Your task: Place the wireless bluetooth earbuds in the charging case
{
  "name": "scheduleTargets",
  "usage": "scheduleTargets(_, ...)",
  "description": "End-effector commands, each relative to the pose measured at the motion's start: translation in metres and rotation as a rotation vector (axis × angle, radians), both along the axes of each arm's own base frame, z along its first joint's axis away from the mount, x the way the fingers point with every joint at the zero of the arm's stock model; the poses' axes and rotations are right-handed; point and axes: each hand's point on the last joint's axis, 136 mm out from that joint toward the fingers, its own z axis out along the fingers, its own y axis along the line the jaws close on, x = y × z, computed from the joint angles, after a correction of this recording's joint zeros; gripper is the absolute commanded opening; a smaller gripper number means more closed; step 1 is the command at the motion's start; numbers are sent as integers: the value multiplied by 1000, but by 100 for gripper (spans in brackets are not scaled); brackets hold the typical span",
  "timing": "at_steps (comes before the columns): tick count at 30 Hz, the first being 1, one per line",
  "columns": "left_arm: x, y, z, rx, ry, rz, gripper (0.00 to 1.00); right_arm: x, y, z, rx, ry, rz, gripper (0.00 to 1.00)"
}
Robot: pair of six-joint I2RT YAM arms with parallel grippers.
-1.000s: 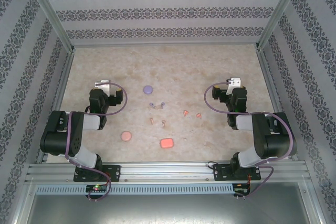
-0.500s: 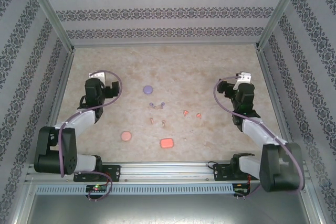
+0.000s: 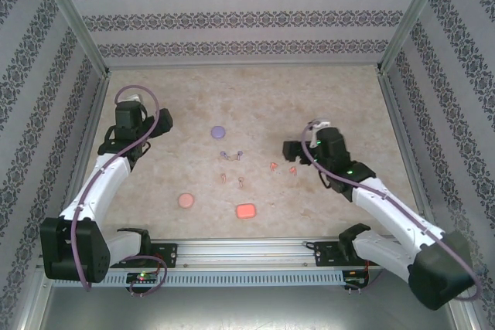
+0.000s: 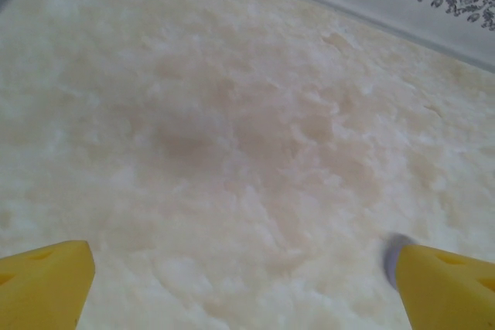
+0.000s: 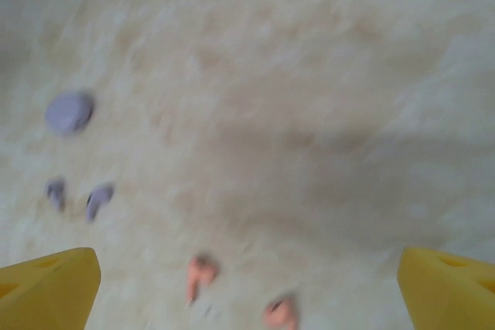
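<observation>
Surface (image 3: 348,106) lies open at both flanks; scattered earbuds (image 3: 239,154), purple case (image 3: 218,130), pink case (image 3: 186,200) and red case (image 3: 246,211) obstruct the centre.

1. A lab-style robot test cell, boxed in by a silver aluminium-profile frame (image 3: 74,21).
2. Grey damask-patterned wall panels (image 3: 247,17) line the top and both sides.
3. A beige marbled tabletop (image 3: 255,98) sits centre, with a slotted metal mounting rail (image 3: 247,251) along the bottom.
</observation>
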Motion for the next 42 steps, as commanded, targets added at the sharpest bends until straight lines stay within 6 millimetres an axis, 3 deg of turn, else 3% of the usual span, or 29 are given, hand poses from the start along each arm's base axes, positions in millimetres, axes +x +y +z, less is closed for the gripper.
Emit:
scheduleTargets(1, -26, -16, -16, -168, 126, 38, 99, -36, -3, -34, -161, 178, -71, 98)
scheduleTargets(9, -39, -36, -30, -282, 158, 16, 99, -67, 31, -47, -312, 250, -107, 98)
scheduleTargets(16, -47, -44, -35, -312, 134, -10, 99, -87, 76, -61, -105, 372, 28, 98)
scheduleTargets(22, -45, -48, -33, -330, 107, -30, 99, -94, 53, -62, -153, 395, -87, 98)
scheduleTargets(28, -43, -52, -32, -345, 103, -40, 100, -97, 63, -59, -232, 383, -80, 96)
scheduleTargets(35, -45, -54, -33, -356, 112, -46, 99, -104, 106, -54, -314, 372, -32, 93)
scheduleTargets(42, -47, -57, -31, -355, 125, -50, 99, -124, 153, -73, -308, 499, -8, 92)
